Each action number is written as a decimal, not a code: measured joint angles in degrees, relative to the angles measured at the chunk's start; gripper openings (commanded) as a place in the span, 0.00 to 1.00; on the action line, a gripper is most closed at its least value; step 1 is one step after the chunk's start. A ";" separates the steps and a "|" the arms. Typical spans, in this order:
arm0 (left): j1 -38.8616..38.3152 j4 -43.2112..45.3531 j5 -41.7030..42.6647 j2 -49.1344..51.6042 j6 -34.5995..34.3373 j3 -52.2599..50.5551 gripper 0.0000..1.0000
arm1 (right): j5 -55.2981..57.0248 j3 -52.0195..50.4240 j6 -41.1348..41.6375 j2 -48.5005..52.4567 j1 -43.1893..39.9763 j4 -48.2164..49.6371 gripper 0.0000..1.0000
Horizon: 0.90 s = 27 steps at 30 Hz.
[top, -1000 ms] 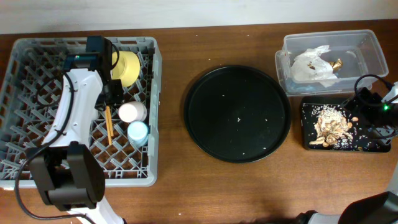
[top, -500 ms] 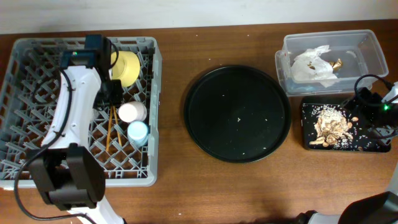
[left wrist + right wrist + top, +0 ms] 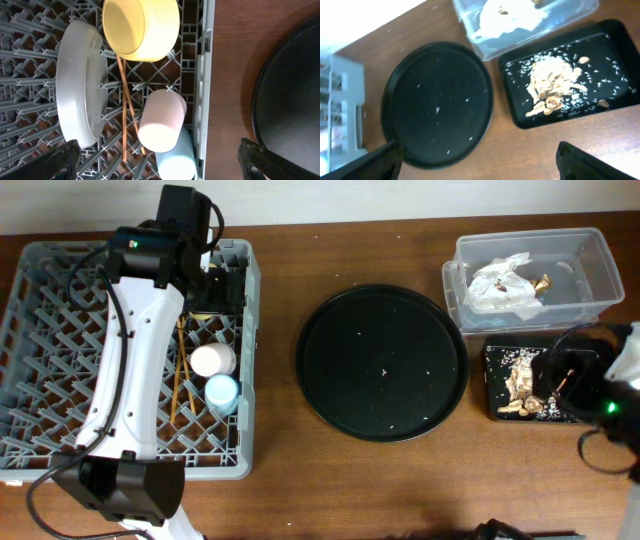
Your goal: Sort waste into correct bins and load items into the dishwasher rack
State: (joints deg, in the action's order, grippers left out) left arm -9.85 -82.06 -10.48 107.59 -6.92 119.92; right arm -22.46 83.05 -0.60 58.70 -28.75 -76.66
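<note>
The left hand (image 3: 160, 167), spread and empty, hangs over the dishwasher rack (image 3: 30, 55). There the pale green plate (image 3: 80, 85) stands on edge beside the tipped yellow bowl (image 3: 142, 27). The pink cup (image 3: 160, 122) and light-blue cup (image 3: 175, 160) lie touching, the chopsticks (image 3: 125, 100) alongside. The right hand (image 3: 480, 167), also spread, is above the black tray (image 3: 615, 45) of food scraps (image 3: 552, 85). The tissue (image 3: 505, 280) sits in the clear tub (image 3: 600, 255). A round tray (image 3: 382, 362) lies between rack and bins.

Looks like a robotics lab staged as a kitchen: wooden counter (image 3: 290, 480), grey dishwasher rack (image 3: 50, 360) holding a plate (image 3: 80, 85) under the left claw (image 3: 160, 162), clear tub (image 3: 596, 275) and black scrap tray (image 3: 620, 65) ahead of the right claw (image 3: 480, 162).
</note>
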 measured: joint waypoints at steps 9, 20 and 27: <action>0.00 0.13 0.00 0.00 0.00 0.00 0.99 | -4.17 -0.02 -8.44 -6.36 2.29 -8.35 0.98; 0.00 0.17 0.11 0.00 0.00 0.09 0.99 | 0.87 -31.45 -5.07 -27.10 23.02 38.91 0.98; -0.02 0.13 0.17 -0.02 0.00 0.22 0.99 | 7.19 -70.55 4.90 -51.89 28.17 65.11 0.98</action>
State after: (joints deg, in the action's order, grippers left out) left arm -9.87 -81.93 -10.31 107.57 -6.92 120.14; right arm -15.27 12.49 4.29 6.81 -0.58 -11.55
